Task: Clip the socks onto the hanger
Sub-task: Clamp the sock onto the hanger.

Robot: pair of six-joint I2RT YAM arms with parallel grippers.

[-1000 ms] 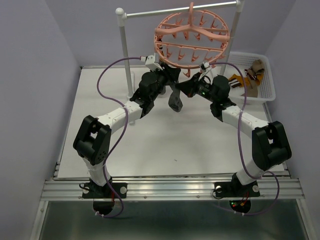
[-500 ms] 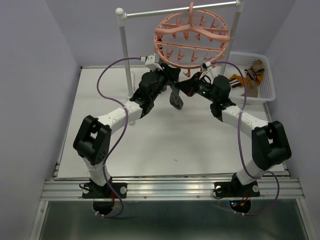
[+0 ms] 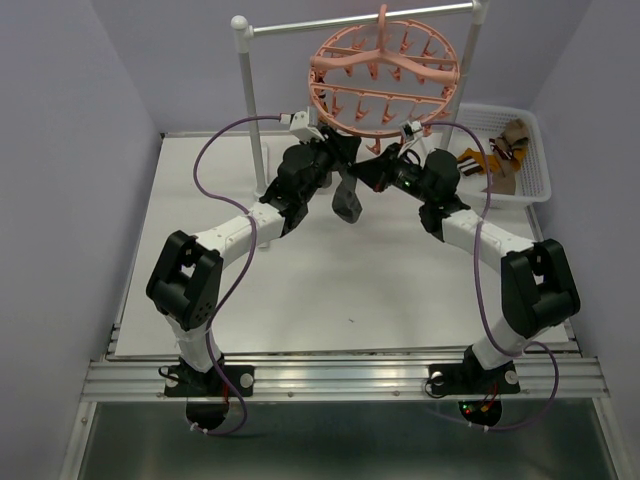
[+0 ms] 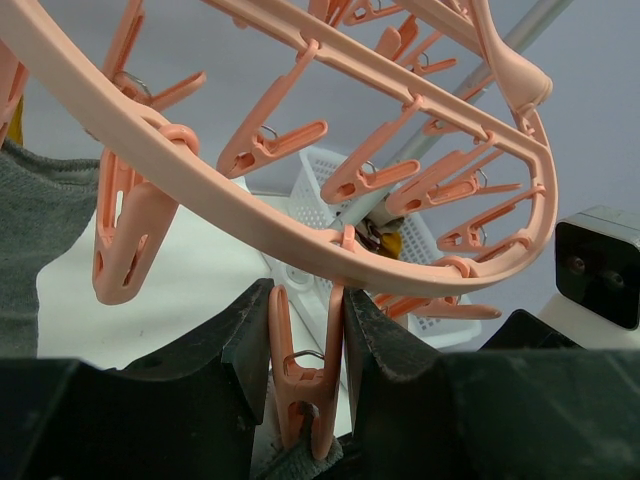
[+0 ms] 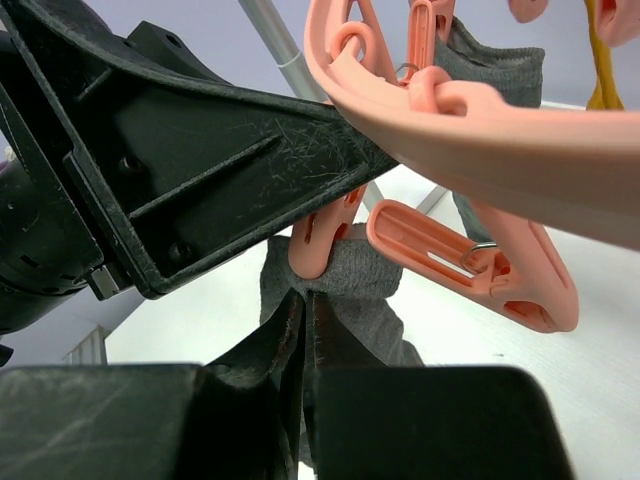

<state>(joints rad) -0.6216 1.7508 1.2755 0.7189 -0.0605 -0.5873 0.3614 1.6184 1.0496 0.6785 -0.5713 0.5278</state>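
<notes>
We reach up under the hanger (image 4: pixel 230 192).
Our left gripper (image 4: pixel 305 340) squeezes 1 clip (image 4: pixel 300 395); our right gripper (image 5: pixel 305 335) pinches the grey sock (image 5: pixel 350 275).

The top camera looks down from far above and behind the arms, while wrist cameras behind the left gripper (image 4: pixel 305 305) and right gripper (image 5: pixel 303 312) look forward, close under the shared hanger (image 3: pixel 385 75).

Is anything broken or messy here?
Nothing looks broken or spilled. The hanger hangs on its rail, the left tool squeezes one clip, and the right tool holds a grey sock up to it.
</notes>
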